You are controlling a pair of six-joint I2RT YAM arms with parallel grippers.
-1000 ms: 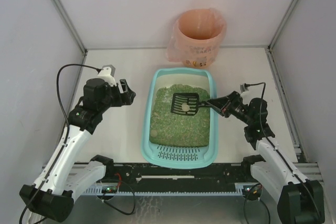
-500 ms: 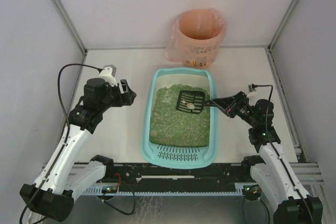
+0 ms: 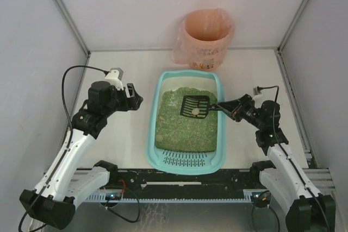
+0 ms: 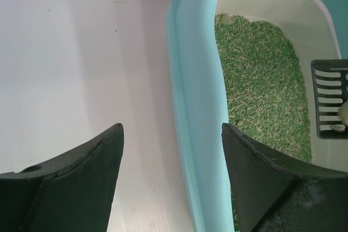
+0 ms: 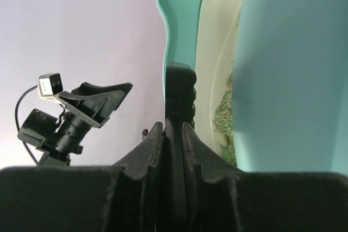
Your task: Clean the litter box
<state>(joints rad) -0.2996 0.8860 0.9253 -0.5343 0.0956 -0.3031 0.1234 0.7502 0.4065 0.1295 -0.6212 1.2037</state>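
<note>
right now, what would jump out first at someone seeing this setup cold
The light-teal litter box, filled with green litter, sits in the middle of the top view. Over it hangs a black slotted scoop carrying a pale lump, its handle clamped in the right arm's fingers. A pink-bagged bin stands just beyond the box's far end.

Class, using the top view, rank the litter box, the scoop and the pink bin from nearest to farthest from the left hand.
1. The litter box: its left rim is just right of the left hand.
2. The scoop: over the litter, toward the box's right side, held by the right hand.
3. The bin: at the back, beyond the box's far end.
</note>
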